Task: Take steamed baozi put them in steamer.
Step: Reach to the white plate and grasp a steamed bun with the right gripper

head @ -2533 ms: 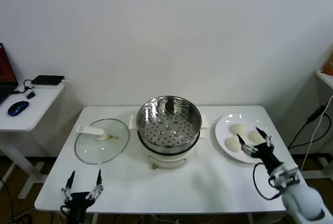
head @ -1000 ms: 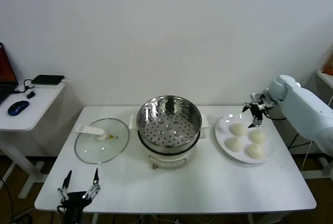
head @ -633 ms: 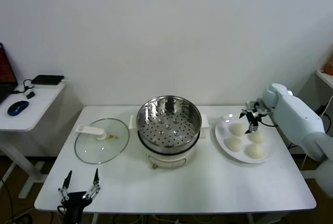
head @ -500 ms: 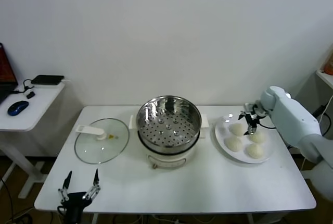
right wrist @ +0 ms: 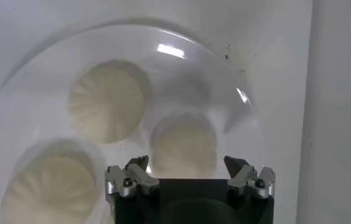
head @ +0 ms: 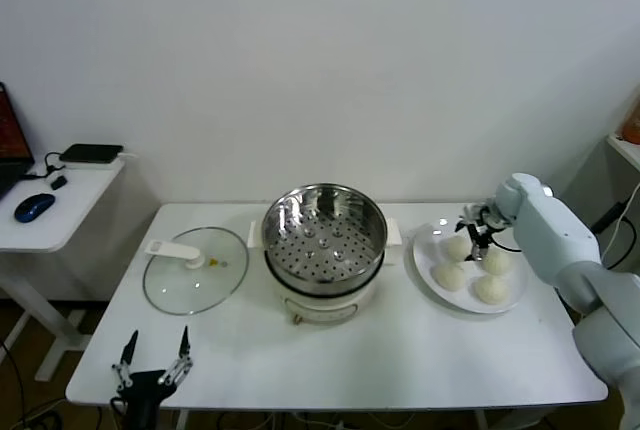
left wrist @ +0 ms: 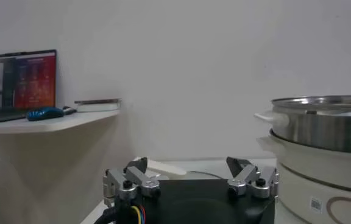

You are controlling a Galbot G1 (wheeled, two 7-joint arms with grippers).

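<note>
The place looks like a lab or office test room: a bare white wall, a plain white desk at centre, and at the far left a side desk carrying a laptop and mouse.

You have cream-white baozi with fine pleats on a white plate, beside the shiny silver, hole-dotted steamer.
</note>
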